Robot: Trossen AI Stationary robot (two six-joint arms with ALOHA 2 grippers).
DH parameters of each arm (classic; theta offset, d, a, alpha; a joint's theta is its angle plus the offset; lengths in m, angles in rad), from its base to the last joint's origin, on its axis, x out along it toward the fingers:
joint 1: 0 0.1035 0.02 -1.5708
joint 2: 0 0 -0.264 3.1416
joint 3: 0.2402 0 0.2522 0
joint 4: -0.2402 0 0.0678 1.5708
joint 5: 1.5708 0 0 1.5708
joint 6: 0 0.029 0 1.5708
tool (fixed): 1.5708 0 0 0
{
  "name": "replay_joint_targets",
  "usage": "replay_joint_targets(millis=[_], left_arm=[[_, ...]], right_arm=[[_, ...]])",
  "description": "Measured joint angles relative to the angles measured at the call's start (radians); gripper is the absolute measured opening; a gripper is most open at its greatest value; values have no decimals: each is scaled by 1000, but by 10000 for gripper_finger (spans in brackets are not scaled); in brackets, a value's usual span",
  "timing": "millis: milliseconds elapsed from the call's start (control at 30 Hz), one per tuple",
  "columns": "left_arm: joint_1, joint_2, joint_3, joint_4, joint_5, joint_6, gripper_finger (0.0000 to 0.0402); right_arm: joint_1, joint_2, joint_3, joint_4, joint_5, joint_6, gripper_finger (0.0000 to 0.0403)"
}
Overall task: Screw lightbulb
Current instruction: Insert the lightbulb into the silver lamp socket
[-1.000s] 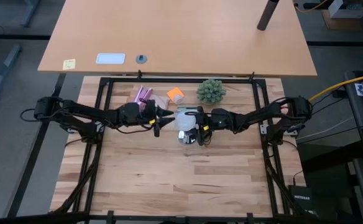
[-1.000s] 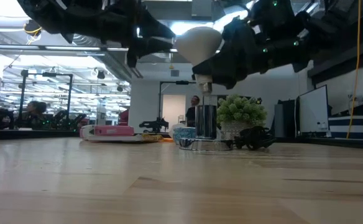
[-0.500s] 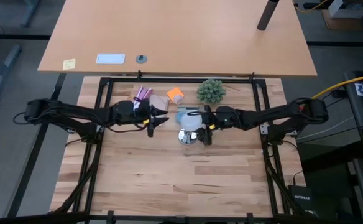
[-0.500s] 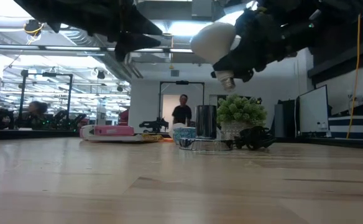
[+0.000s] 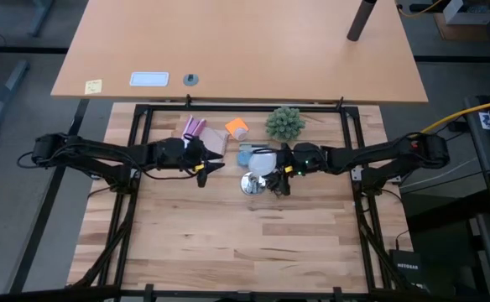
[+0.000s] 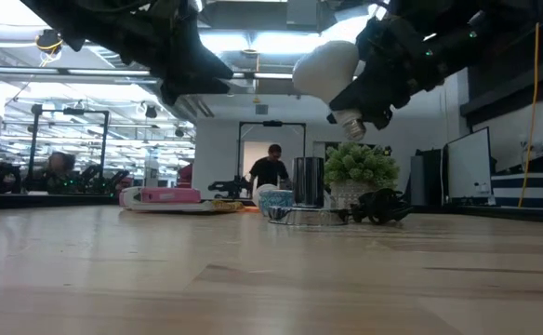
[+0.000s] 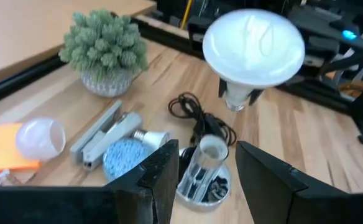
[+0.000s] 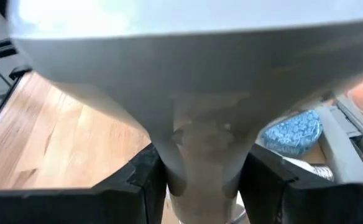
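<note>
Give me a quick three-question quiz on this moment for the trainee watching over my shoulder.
1. True or false: the right gripper grips the frosted white globe lightbulb by its narrow neck, up in the air.
2. Which arm has its jaws open and empty? A) the left gripper B) the right gripper
3. Fill in: the shiny silver round socket base with its black cord stands on the light wooden table, with the lightbulb ____ it.

Key: 1 true; 2 A; 3 above, not yet seated in it.
</note>
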Motion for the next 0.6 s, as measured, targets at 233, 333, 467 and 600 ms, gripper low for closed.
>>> replay_joint_targets(millis=[233,333,467,600], left_arm=[[0,0,0,-20,0,1,150],[0,0,0,-18,0,1,150],[0,4,0,-6,-1,-4,150],[-5,41,0,91,-1,-6,150]], right_arm=[[56,107,-81,434,109,8,162],[79,147,-133,584,207,8,159],[98,247,-198,838,268,10,158],[98,377,-209,994,263,41,160]])
